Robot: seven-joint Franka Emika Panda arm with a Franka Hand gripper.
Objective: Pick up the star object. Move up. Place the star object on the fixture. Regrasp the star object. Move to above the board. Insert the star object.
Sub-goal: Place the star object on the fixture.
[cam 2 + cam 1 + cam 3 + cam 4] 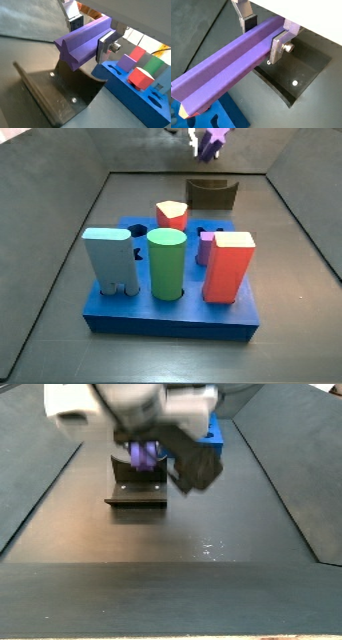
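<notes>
the tool (pixel 264 34) grips the star object (pixel 228 67) crosswise, its silver fingers (pixel 280 46) closed on the ridged purple sides. the star object hangs above the fixture (pixel 211 194), apart from it, beyond the board (pixel 174 313) and its pegs.

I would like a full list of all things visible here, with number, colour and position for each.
Star object: one, purple, held between the gripper's fingers above the fixture.
Fixture: one, dark, on the floor behind the board in a side view.
Board: one, blue, on the floor.
Pegs on the board: light-blue peg, green peg, red peg, orange peg, short purple peg, one each, upright.
Gripper: one, silver fingers shut on the star object, over the fixture.
</notes>
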